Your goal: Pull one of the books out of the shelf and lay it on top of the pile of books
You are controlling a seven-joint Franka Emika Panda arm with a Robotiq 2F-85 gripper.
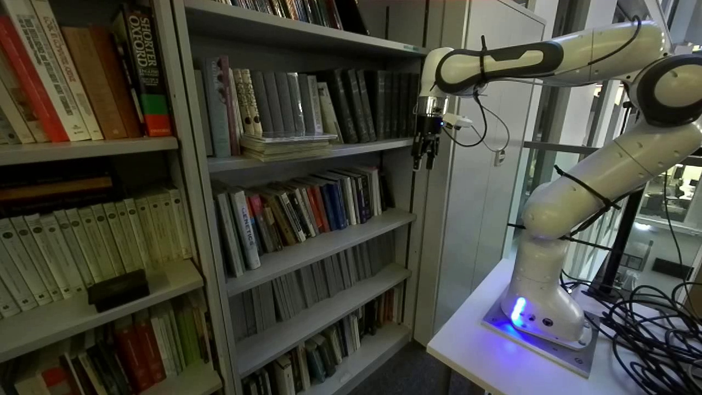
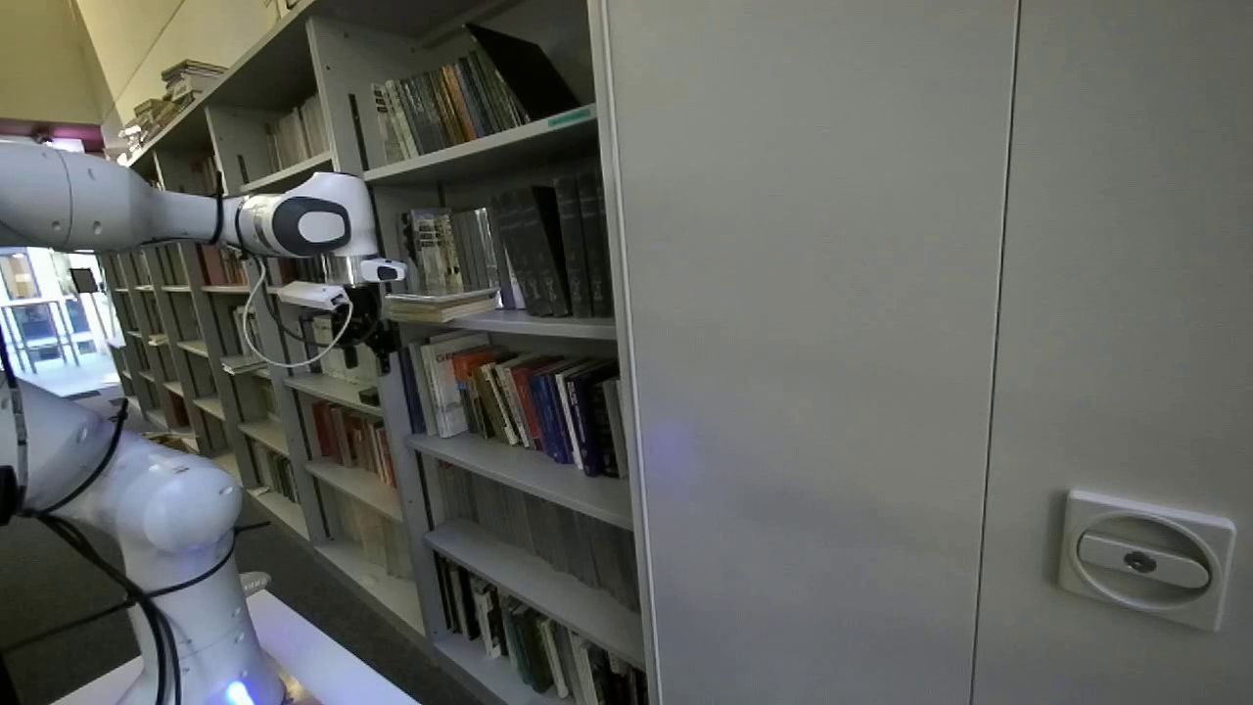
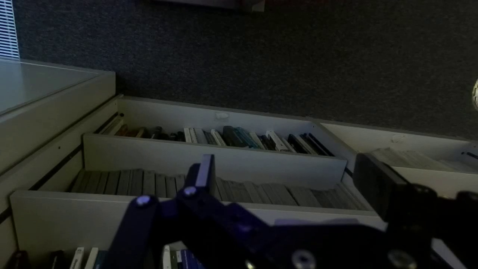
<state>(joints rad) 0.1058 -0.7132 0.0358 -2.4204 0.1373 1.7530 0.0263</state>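
Holding black two-fingered gripper (image 1: 423,162) spread, empty, before tall grey metal bookcase (image 1: 340,240), presumably to admit one of its mixed-colour books (image 1: 333,204).

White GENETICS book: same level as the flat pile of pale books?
No, the white GENETICS book stands one level below the flat pile.

Arm (image 2: 176,217) extends from the left; gripper (image 2: 368,360) points down in front of the shelf (image 2: 519,475) in an exterior view. Pile (image 2: 440,308) lies flat, just right of gripper in frame; depth gap unclear. Dark books (image 2: 576,245) stand on the same level, coloured books (image 2: 548,421) one level below. Far right: grey cabinet (image 2: 812,343) with lock (image 2: 1140,562).
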